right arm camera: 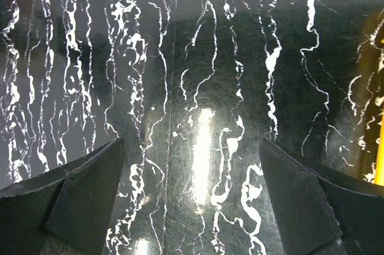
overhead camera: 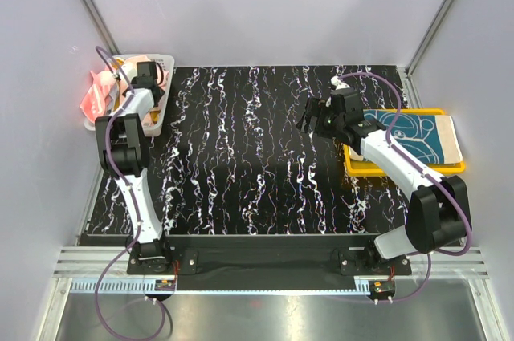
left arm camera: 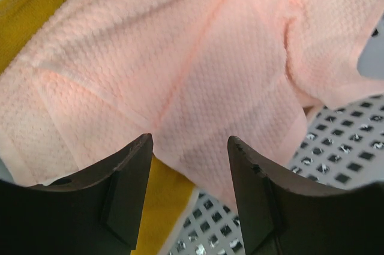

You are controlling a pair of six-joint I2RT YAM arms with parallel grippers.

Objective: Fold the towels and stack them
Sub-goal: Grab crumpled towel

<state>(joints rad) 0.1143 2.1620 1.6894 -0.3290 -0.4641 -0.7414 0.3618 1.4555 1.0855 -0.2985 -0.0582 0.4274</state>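
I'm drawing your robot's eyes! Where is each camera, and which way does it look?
Top: above, behind the robot, looking down on table, basket and tray; both arms show.
Left wrist: on the left arm, facing down at a peach towel in the basket; open left end effector shows.
Right wrist: on the right arm, facing down at the table; open right end effector shows.
Shared: top and right wrist both see table and tray.

surface: table (overhead camera: 241, 156), black, glossy, veined with white like marble | far-left corner: basket (overhead camera: 161, 58), white mesh, standing at the table's left edge | right side: tray (overhead camera: 355, 167), yellow, lying flat, reaching the right edge
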